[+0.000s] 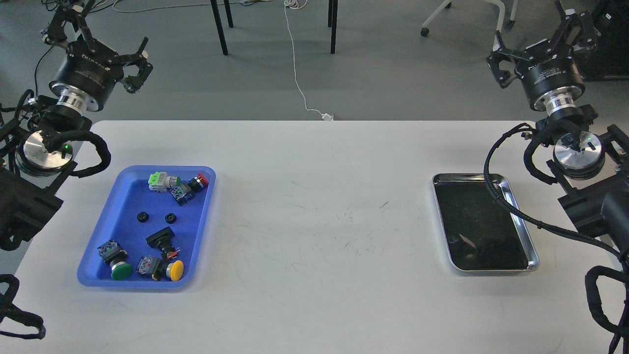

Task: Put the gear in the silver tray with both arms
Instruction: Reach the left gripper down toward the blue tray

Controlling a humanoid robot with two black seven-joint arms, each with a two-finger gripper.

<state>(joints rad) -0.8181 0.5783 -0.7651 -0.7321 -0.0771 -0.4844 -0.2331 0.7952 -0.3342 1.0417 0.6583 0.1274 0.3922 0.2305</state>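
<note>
Black gears in the blue tray are found below the spread, empty left pincer, far nearer than the spread right pincer.

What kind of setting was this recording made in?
Most likely a robotics lab or workshop. A white table stands on grey floor with loose cables and a wheeled chair base behind it. On it, a blue tray holds industrial push-button switches; a silver tray lies opposite.
</note>
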